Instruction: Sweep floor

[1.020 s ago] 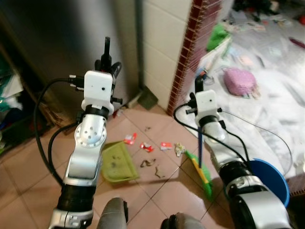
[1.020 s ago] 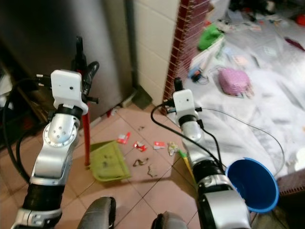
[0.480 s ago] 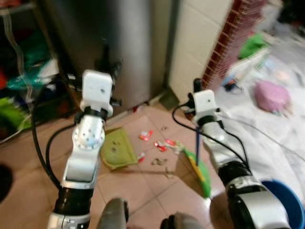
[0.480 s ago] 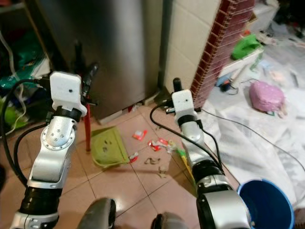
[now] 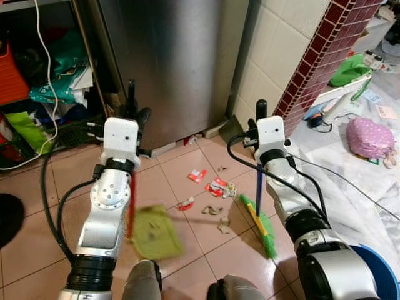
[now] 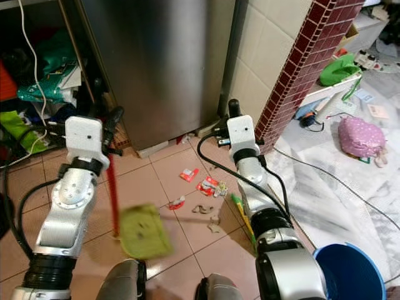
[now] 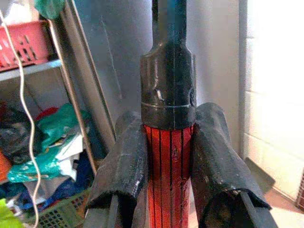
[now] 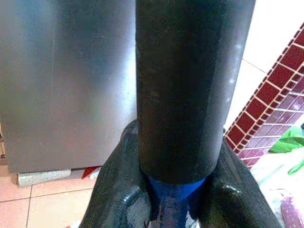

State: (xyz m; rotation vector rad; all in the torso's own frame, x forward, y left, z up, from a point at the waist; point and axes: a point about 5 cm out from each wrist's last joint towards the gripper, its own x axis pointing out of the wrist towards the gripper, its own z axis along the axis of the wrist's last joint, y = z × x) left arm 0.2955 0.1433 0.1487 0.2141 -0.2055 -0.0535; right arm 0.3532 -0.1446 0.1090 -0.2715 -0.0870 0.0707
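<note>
Two grippers are at work over a tiled floor (image 5: 44, 206) strewn with litter. On the left, the left gripper (image 7: 168, 156) is pinched tight on the red handle (image 7: 170, 166) of a dustpan (image 5: 156, 232), a black finger (image 7: 121, 166) pressed against either side of it. The green pan hangs at the foot of that handle, blurred, just in front of the robot's feet. Behind it stand a shelf of bags and baskets (image 5: 44, 81) and a steel fridge (image 5: 175, 62). Between the arms, scraps of red wrapper and other rubbish (image 5: 215, 187) lie scattered on the tiles, near the pan but apart from it. To the right, the right gripper (image 8: 178, 199) is clamped on the blue handle of a broom (image 5: 257, 187), whose green head (image 5: 262, 224) rests on the floor just beside the scraps. Further right lie a brick-red tiled wall edge (image 5: 319, 62), a pink bundle (image 5: 370, 134) and a blue bucket (image 6: 347, 275).
</note>
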